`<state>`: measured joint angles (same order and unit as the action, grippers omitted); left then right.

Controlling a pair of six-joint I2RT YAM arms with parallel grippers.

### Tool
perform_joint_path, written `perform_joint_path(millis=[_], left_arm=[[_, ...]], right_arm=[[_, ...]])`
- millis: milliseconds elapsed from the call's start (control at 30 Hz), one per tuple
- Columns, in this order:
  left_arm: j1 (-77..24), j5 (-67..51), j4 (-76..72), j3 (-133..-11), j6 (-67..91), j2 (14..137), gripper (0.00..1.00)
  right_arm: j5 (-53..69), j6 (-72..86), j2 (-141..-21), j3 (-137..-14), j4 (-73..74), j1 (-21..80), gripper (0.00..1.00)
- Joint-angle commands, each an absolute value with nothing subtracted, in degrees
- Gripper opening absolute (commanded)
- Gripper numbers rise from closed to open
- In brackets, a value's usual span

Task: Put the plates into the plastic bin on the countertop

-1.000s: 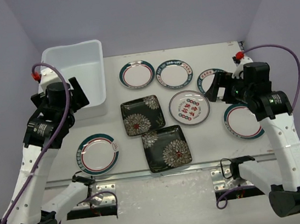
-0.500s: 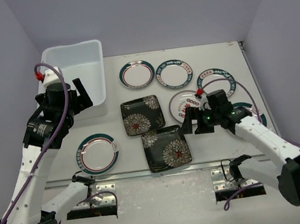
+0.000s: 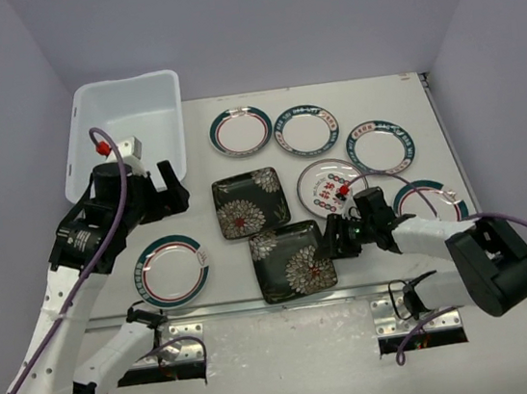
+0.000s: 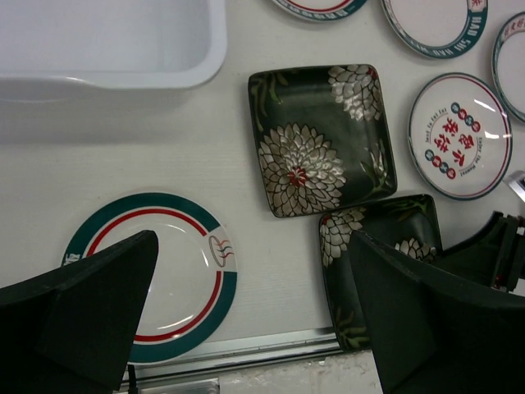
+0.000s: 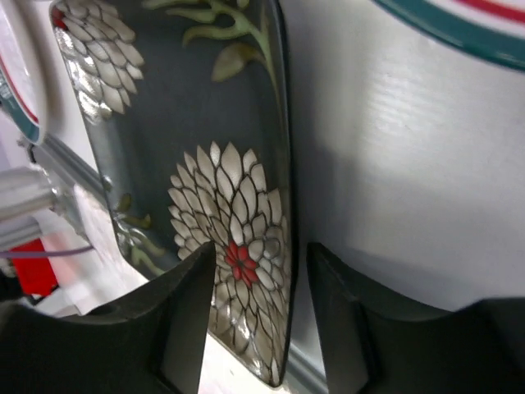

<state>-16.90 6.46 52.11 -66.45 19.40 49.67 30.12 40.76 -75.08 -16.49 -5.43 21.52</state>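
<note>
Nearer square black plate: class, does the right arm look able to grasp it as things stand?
Probably yes: the right gripper sits open astride the rim of the nearer square black plate, nothing in between.

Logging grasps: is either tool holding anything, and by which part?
Nothing yet: the right tool, open, straddles the right edge of the near square plate; the left tool is open, empty.
</note>
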Motion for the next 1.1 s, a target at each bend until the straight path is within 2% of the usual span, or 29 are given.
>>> perform_joint_path(millis=[0,67,133,267,433,667,867,1067], left_arm=[[-17.9,0.6,49.2,-66.3,19.7,49.5,1.0],[-18.3,0.4,49.4,-66.8,19.6,50.0,1.0],[-18.7,0.3,49.5,-67.3,19.5,50.4,1.0],[-18.9,0.3,49.6,-67.7,19.6,50.4,1.0],[-19.1,-6.1,48.7,-65.3,20.1,49.6,1.0],[-19.1,-19.4,43.0,-59.7,22.6,48.3,1.0],[-19.1,-26.1,36.5,-54.8,25.9,49.0,1.0],[-19.1,-31.9,26.6,-48.3,31.7,50.6,1.0]], right_arm=[[29.0,39.9,-83.4,-13.9,-15.6,21.3,0.42],[29.3,40.3,-87.1,-14.0,-17.0,20.6,0.29],[29.5,41.0,-88.7,-13.1,-19.4,19.5,0.22],[30.8,42.1,-88.0,-12.1,-20.2,19.2,0.0],[37.0,47.5,-78.9,-11.9,-20.3,19.2,0.0],[42.4,50.8,-64.1,-19.0,-9.8,17.0,0.0],[50.3,55.9,-60.8,-26.9,-8.5,13.5,0.0],[53.1,60.6,-60.2,-32.3,-10.8,13.4,0.0]])
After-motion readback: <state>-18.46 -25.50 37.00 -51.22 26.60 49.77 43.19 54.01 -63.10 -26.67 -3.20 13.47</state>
